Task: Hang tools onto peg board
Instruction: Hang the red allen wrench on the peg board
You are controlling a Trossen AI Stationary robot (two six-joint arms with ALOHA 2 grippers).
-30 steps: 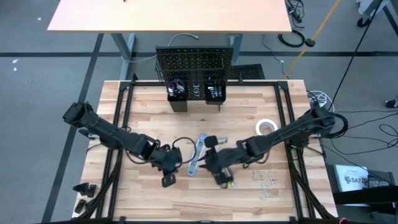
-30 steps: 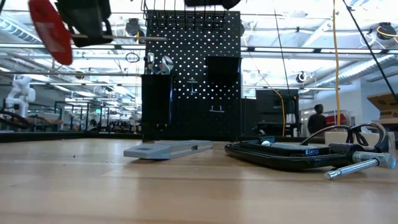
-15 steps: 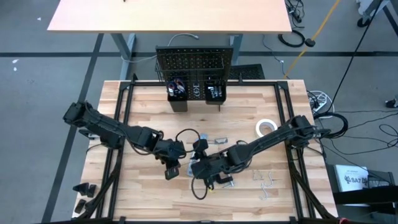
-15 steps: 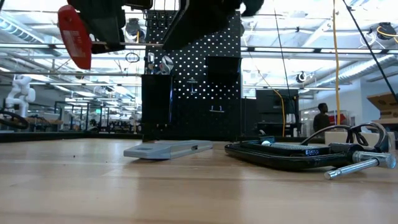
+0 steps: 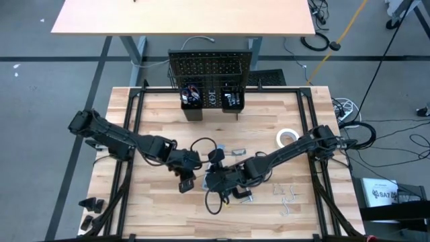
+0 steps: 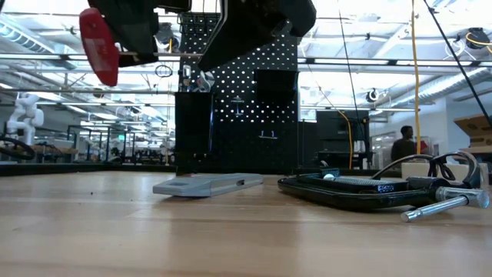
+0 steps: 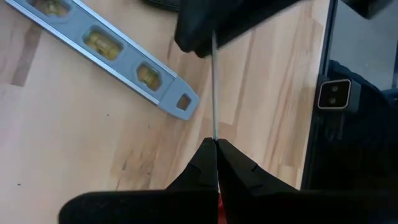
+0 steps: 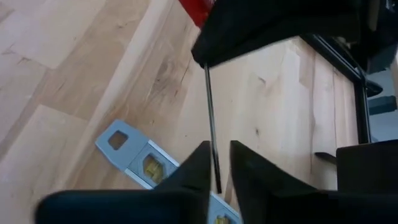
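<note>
Low view first: the red screwdriver (image 6: 100, 46) hangs in the air above the table (image 6: 231, 231), red handle tilted at one end, its thin metal shaft (image 6: 173, 55) running level across to my other arm. My left gripper (image 7: 216, 146) has its fingers pinched tight on that shaft, the rod running straight out from between my fingertips. My right gripper (image 8: 216, 163) straddles the far end of the same shaft; its fingers (image 8: 249, 163) stand narrowly apart with the rod between them, and I cannot tell whether they press on it.

Below the screwdriver, the blue-silver level (image 5: 203, 180) lies flat on the wood, its yellow vials showing past my left fingers. The black C-clamp (image 6: 369, 188) lies on the table nearby, its screw handle pointing outward. A white tape roll (image 5: 287, 138) sits off toward my right arm's side.

At the far edge the peg board (image 5: 209, 67) stands upright, with two black bins (image 5: 191, 97) on its lower part holding small tools.
</note>
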